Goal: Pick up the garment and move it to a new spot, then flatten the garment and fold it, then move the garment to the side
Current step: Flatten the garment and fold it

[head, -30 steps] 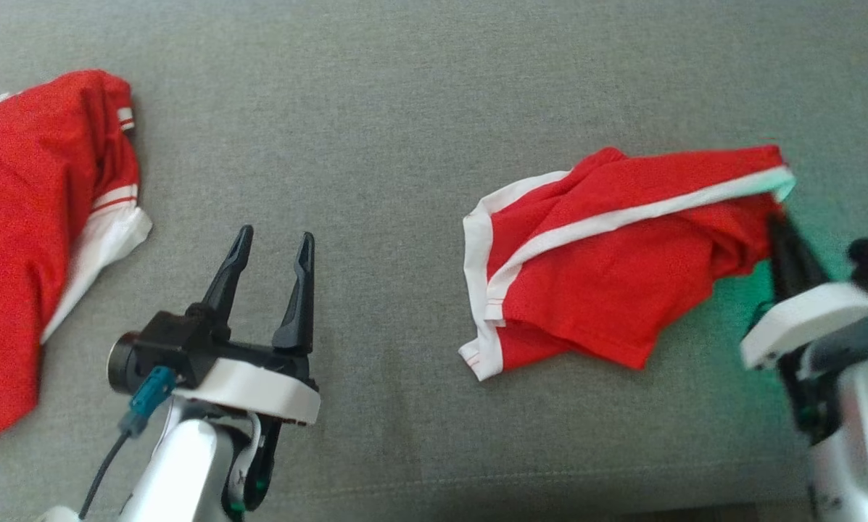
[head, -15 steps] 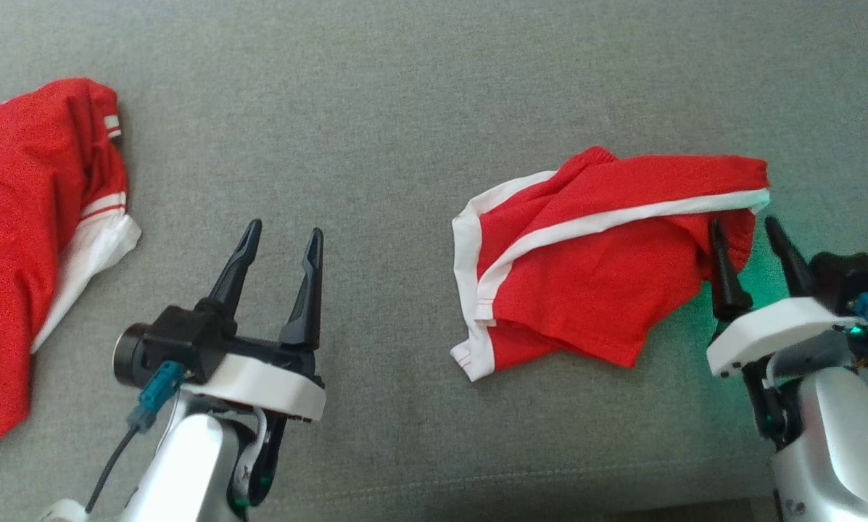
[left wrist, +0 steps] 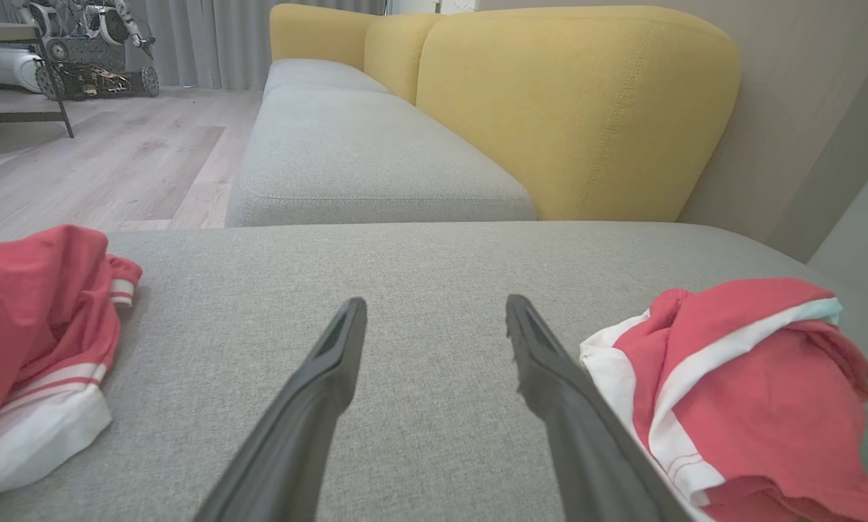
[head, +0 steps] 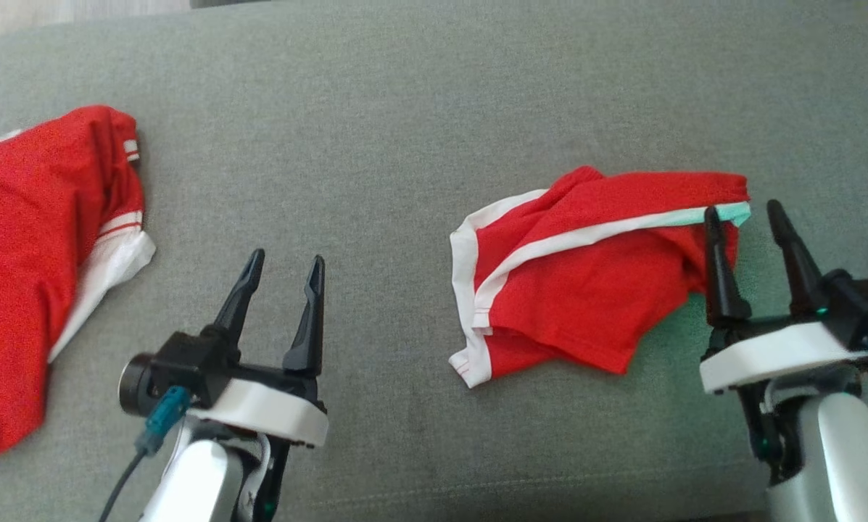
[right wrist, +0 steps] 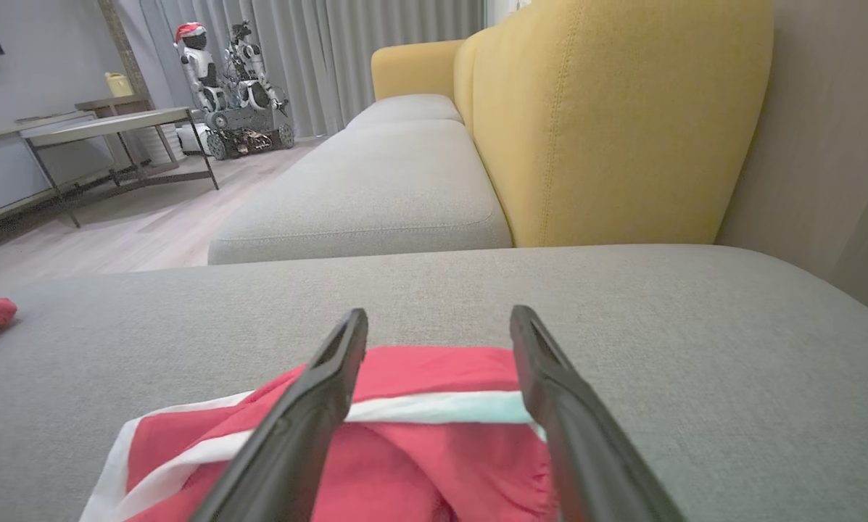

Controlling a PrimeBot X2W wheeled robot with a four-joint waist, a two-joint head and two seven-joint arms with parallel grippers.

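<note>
Right gripper has let go since a second ago and now stands wide open and empty, its left finger over the right end of the garment, which lies crumpled, red with white trim, on the grey couch. Left gripper hovers open and empty left of it, with another red cloth well apart at the far left

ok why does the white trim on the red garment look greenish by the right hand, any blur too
Head view: a green glow around the right hand tints the trim of the garment and the cushion beside it. Right wrist view: that trim reads teal, and the near fingers go soft. Left wrist view: the reds wash out to pink.
</note>
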